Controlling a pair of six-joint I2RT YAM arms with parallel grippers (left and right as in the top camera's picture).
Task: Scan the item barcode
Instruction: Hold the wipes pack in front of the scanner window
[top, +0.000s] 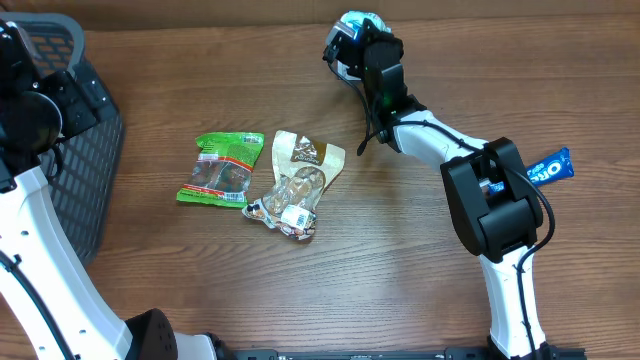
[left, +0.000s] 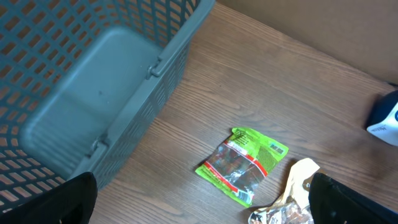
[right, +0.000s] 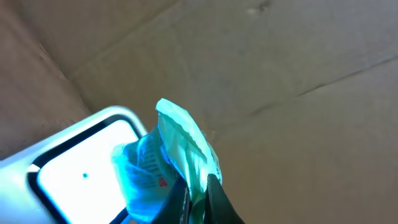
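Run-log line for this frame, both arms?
right jaws: shut on packet, held at scanner | left jaws: open, empty, near basket | table: green packet, clear packet

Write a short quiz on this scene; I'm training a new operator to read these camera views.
1. True or false: the right gripper is shut on the pale blue crinkled plastic packet.
2. Which packet lies nearest the grey plastic mesh basket? A) the green plastic snack packet B) the clear-and-cream plastic packet C) the blue Oreo packet
3. Fill in: the left gripper is ____ and holds nothing.

Key: 1 true; 2 A; 3 open.
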